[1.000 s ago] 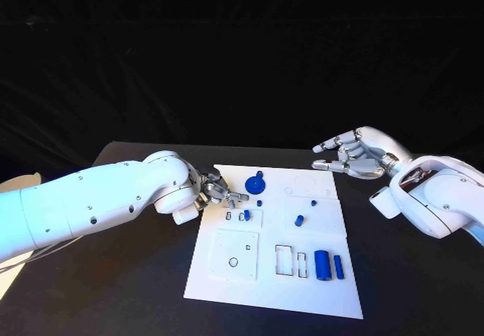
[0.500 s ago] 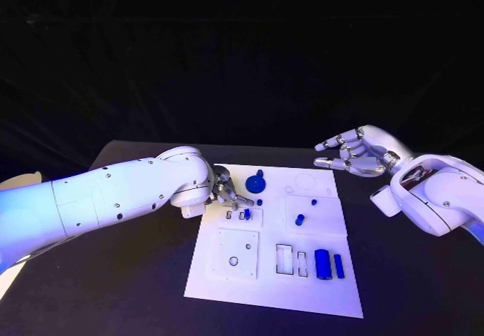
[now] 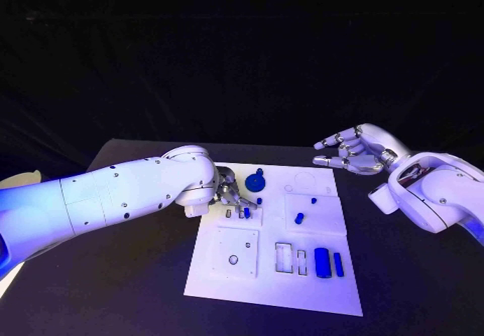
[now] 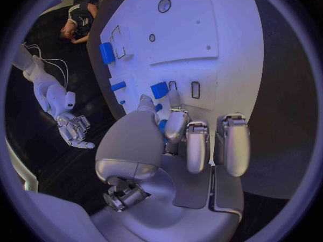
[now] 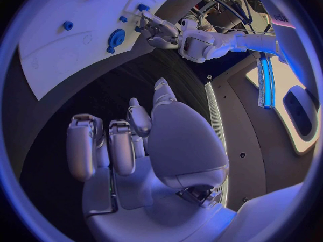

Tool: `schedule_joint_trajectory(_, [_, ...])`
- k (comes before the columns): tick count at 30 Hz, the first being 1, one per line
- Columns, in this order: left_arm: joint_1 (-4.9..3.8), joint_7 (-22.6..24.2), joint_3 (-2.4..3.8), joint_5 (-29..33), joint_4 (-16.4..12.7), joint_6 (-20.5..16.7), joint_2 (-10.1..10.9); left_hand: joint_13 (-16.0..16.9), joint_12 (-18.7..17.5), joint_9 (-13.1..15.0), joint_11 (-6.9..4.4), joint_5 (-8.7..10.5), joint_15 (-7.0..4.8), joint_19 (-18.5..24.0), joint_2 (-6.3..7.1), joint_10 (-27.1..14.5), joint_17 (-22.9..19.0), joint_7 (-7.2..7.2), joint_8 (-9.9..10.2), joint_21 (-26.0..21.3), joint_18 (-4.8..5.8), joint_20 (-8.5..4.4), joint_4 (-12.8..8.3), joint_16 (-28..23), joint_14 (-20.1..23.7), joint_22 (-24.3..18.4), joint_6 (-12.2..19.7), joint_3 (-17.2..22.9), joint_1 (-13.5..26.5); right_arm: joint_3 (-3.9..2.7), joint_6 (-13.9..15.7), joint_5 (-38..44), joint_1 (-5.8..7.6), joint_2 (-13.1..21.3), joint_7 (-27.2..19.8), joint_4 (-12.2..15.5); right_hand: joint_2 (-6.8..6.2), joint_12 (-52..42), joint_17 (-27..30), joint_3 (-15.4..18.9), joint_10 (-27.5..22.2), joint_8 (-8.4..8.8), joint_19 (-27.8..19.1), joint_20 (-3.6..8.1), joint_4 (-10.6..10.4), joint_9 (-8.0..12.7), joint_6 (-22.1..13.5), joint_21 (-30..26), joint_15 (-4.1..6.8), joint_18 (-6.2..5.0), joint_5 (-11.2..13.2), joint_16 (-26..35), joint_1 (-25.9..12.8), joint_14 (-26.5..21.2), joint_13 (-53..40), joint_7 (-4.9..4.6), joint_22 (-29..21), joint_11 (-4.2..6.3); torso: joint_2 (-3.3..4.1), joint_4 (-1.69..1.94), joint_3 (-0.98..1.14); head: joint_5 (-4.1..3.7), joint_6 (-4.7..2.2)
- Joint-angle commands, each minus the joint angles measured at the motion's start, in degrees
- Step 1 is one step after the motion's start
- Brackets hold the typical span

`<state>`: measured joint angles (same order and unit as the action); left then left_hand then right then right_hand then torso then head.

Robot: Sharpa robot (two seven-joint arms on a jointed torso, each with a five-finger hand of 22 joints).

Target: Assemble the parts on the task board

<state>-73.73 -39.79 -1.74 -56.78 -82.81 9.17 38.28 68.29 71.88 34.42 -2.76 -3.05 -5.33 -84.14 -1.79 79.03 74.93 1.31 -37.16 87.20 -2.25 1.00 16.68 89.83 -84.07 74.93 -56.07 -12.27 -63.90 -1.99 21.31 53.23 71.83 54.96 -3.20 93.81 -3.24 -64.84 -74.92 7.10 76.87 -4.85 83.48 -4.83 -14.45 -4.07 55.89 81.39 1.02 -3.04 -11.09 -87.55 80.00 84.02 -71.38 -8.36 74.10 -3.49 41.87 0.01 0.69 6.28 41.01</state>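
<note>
One white board (image 3: pixel 267 280) lies in the middle of the black counter (image 3: pixel 131 280), and only the left hand works over it. On the board the head view lets me count seven blue parts: a small block (image 3: pixel 247 213) by the left hand, a round disc with a stub (image 3: pixel 256 183) near the far edge, a tiny peg (image 3: pixel 259 201) just below it, another tiny peg (image 3: pixel 312 201) further right, a short slanted piece (image 3: pixel 299 219) in the middle, then a thick cylinder (image 3: pixel 322 262) and a thin bar (image 3: pixel 338 265) side by side near the front right.

The left arm reaches in across the board's left edge, and the left hand (image 3: pixel 224 195) sits low over the far-left part of the board. In the left wrist view its fingers (image 4: pixel 176 125) are curled down and close together, with the small block right at their tips, touching or nearly so; I cannot tell whether the block is actually gripped or only touched.

The right hand (image 3: pixel 351 154) hovers off the board's far right corner above the counter, palm turned inward, its fingers (image 5: pixel 82 145) apart and loosely curved, holding nothing. All the parts lie well apart from it.
</note>
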Motion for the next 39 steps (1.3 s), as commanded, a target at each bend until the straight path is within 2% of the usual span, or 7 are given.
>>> schedule_joint_trajectory(1, [-0.09, -2.7, 0.01, -0.5, 0.0, 1.6, -0.3, 0.1, 0.3, 0.2, 0.17, 0.28, -0.41, -3.6, -0.63, 0.4, 15.1, -0.09, -0.4, 0.4, 1.14, -0.40, 0.0, 0.2, -5.9, 9.8, 0.4, -0.3, -0.1, 0.01, -0.3, 0.3, -0.03, -0.2, 0.3, -0.1, 0.56, 0.4, -11.6, 0.1, -0.2, -0.33, -0.5, -0.06, 0.1, -0.1, 0.2, -0.2, 0.01, -0.37, -0.1, 0.2, 0.1, 5.0, 0.0, 0.12, 0.0, 0.22, 0.04, 0.03, 0.02, -0.01, 0.03])
schedule_joint_trajectory(21, [-0.08, -2.5, -0.12, -0.4, 0.4, 2.6, -1.6, 0.3, 0.5, 2.4, 0.26, -0.20, -0.29, -3.7, -1.89, 0.4, 15.1, -0.03, -1.1, 0.4, 1.15, -0.23, -0.3, 0.2, -5.9, 10.0, 1.4, 1.0, -3.9, 0.07, -1.2, 0.3, -0.14, -0.9, 0.2, -0.5, 0.63, 0.6, -11.5, 0.3, -0.3, -0.35, -0.6, -0.04, 0.1, -0.1, 0.2, -0.4, 0.03, -0.42, -0.5, 0.3, 0.1, 5.0, 0.2, 0.13, -0.3, 0.23, 0.11, -0.01, -0.03, -0.04, 0.26])
schedule_joint_trajectory(30, [-0.08, -2.5, -0.13, -0.3, 0.3, 2.5, -1.6, 0.4, 0.4, 3.4, 0.26, -0.23, -0.27, -3.6, -2.47, 0.4, 15.1, -0.02, -1.2, 0.4, 1.13, -0.20, -0.4, 0.2, -5.9, 9.9, 1.7, 2.5, -6.1, 0.10, -1.5, 0.2, -0.23, -1.2, 0.3, -0.9, 0.67, 0.7, -11.5, 0.4, -0.3, -0.35, -0.6, -0.03, 0.1, -0.1, 0.2, -0.4, 0.03, -0.43, -0.7, 0.3, 0.1, 5.0, 0.3, 0.13, -0.4, 0.23, 0.08, 0.06, 0.03, -0.01, 0.46])
schedule_joint_trajectory(34, [-0.08, -2.4, -0.13, 0.1, 0.1, 2.2, -1.6, 0.5, 0.4, 3.9, 0.16, -0.23, -0.35, -3.5, -3.25, 0.3, 15.1, -0.15, -1.1, 0.3, 1.10, -0.24, -1.1, 0.2, -5.9, 9.8, 2.0, 4.4, -8.8, 0.12, -1.6, 0.2, -0.25, -1.3, 0.3, -1.0, 0.71, 0.7, -11.5, 0.4, -0.3, -0.36, -0.7, -0.03, 0.1, -0.1, 0.2, -0.4, 0.04, -0.44, -0.8, 0.3, 0.1, 5.0, 0.3, 0.14, -0.4, 0.24, 0.09, 0.02, 0.01, 0.03, 0.52])
schedule_joint_trajectory(39, [-0.08, -2.2, -0.13, 1.0, 0.0, 0.8, -1.6, 0.4, 0.1, 4.3, -0.23, -0.28, -0.72, -3.5, -5.01, 0.1, 15.1, -0.55, -0.4, 0.2, 1.06, -0.56, -3.2, 0.2, -5.9, 9.7, 2.9, 9.6, -14.8, 0.14, -1.9, 0.2, -0.28, -1.4, 0.4, -1.1, 0.76, 0.7, -11.4, 0.5, -0.3, -0.36, -0.7, -0.02, 0.1, -0.1, 0.2, -0.5, 0.04, -0.45, -0.9, 0.4, 0.1, 5.0, 0.3, 0.14, -0.4, 0.24, 0.10, -0.02, 0.02, 0.06, 0.59])
